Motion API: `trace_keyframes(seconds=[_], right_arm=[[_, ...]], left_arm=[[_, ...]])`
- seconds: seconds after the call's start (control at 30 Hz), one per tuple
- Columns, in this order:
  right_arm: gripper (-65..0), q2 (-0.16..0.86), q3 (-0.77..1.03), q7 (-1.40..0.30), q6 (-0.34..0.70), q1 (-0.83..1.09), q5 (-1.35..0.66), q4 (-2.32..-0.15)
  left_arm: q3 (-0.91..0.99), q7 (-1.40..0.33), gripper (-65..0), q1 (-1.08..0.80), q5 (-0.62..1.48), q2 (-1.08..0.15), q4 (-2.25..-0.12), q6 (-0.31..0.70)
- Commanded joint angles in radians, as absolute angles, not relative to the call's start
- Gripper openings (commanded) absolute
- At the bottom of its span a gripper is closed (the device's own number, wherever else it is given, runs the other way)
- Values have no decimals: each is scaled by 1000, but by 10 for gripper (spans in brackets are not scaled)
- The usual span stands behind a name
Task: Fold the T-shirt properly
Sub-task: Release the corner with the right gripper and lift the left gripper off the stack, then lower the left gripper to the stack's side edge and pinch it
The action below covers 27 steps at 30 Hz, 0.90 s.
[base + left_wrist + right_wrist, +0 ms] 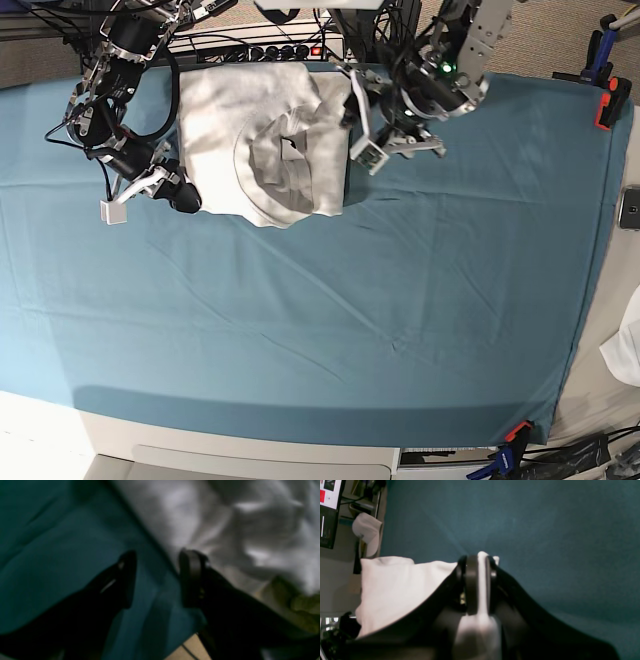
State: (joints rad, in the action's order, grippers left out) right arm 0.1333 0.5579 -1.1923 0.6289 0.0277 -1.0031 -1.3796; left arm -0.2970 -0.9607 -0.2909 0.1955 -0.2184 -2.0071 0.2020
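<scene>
The T-shirt (pixel 265 140) looks light and limp, best pinched at hems: right gripper (pixel 480 580) jaws clamp a white edge, left gripper (pixel 157 577) jaws gape empty.

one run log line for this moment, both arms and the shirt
left gripper: jaws open, empty, at shirt edge | right gripper: jaws shut on T-shirt | T-shirt: bunched on teal cloth, fold unfinished

The left wrist view is blurred throughout, and a yellowish-green shape (pixel 297 605) at its right edge cannot be identified. In the right wrist view, much of the T-shirt (pixel 395 587) is hidden behind the right tool (pixel 477 580).
</scene>
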Motion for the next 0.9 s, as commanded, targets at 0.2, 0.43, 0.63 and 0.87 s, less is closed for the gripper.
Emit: trace_keyframes(seconds=[0.2,0.43,0.63,0.87], right_arm=[[-614,146,557,-1174,639,14,-1019,-1393],[-614,146,557,-1174,639,14,-1020,-1393],[-614,146,557,-1173,639,14,-1020,-1393],[-614,146,557,-1162,639,14,-1020,-1393]], left_arm=[[-116,-1001,-362,-362,511,-219,-2024,242],[-42,-1023,-362,-426,659,-219,-2024,290],[-43,-1019,-362,-484,671,-216,-2024,290],[-44,-994,-363,-496,673,-215,-2022,290]])
